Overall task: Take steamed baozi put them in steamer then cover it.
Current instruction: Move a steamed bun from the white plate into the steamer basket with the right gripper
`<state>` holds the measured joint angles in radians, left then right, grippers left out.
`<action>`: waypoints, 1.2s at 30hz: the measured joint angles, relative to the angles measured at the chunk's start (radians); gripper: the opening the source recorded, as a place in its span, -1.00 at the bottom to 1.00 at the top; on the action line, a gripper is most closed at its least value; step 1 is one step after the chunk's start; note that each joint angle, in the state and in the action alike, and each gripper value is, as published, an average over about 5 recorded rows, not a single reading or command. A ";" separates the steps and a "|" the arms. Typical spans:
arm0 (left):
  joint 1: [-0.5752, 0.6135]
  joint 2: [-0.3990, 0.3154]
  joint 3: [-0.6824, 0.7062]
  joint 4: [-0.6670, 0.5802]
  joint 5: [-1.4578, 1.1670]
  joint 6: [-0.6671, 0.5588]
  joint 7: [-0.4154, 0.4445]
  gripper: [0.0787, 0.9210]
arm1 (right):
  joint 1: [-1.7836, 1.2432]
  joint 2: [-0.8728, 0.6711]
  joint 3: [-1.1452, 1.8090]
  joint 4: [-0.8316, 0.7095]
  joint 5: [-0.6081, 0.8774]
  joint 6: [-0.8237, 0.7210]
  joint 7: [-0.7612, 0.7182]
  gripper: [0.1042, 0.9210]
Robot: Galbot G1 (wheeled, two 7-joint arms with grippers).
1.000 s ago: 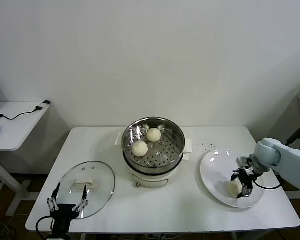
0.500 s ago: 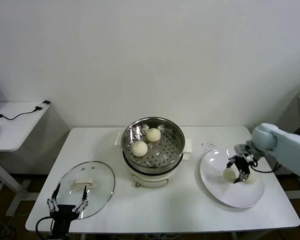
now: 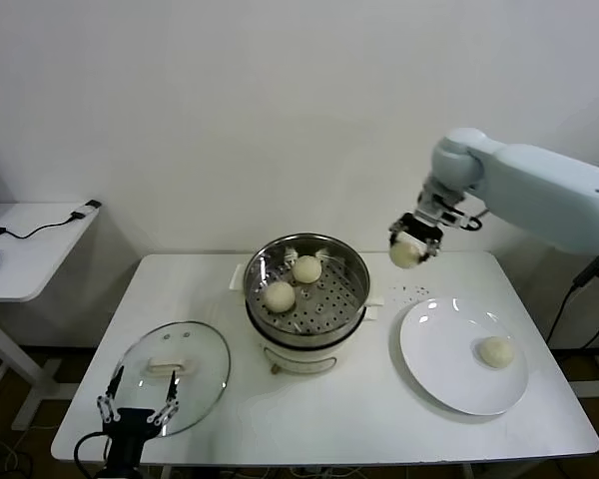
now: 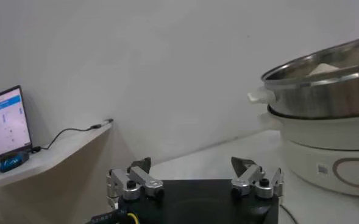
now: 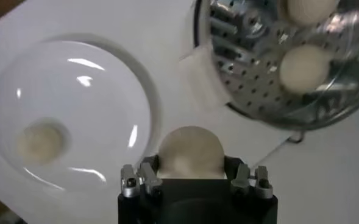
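The right hand (image 3: 411, 246) is raised above the white tabletop (image 3: 359, 409), between the steamer (image 3: 306, 299) and the white plate (image 3: 462, 355), its fingers pinching one cream-white baozi (image 3: 406, 254) from both sides; in the right wrist view that bun (image 5: 190, 153) sits snug between the two finger pads (image 5: 147, 170), with the plate on one side below it and the steamer basket on the other. The held bun hangs just off the steamer's rim on the plate side, not yet over the perforated floor. Two baozi already lie inside the shiny steel basket: one toward the back (image 3: 307, 267) and one nearer the front-left (image 3: 280, 295), close together but apart. A fourth baozi (image 3: 495, 351) rests on the plate, toward its right edge. The steamer stands at the middle of the tabletop on its white pot base with side handles, uncovered. The clear glass cover (image 3: 175, 362) with its white handle lies flat near the front-left corner of the tabletop, well apart from the steamer. The left hand (image 3: 136, 408) is parked in the air at the front edge, just beside the cover, its fingers spread wide and holding nothing. A side desk (image 3: 25, 249) with a cable stands farther left.
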<state>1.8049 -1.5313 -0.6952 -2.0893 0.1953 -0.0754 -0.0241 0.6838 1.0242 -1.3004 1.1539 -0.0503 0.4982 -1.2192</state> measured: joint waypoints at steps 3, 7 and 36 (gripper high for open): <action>0.001 0.000 -0.001 0.001 0.000 -0.001 0.000 0.77 | 0.014 0.073 -0.003 0.003 -0.018 0.041 -0.005 0.43; 0.006 0.000 -0.006 0.002 -0.002 -0.003 0.000 0.77 | 0.010 0.155 -0.009 0.013 -0.038 0.079 -0.012 0.43; -0.010 0.006 -0.037 0.032 -0.039 0.005 0.000 0.77 | -0.147 0.328 -0.083 0.055 -0.028 0.136 -0.033 0.47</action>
<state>1.7952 -1.5254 -0.7322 -2.0576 0.1562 -0.0704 -0.0239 0.5364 1.3520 -1.3837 1.2091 -0.0786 0.6342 -1.2518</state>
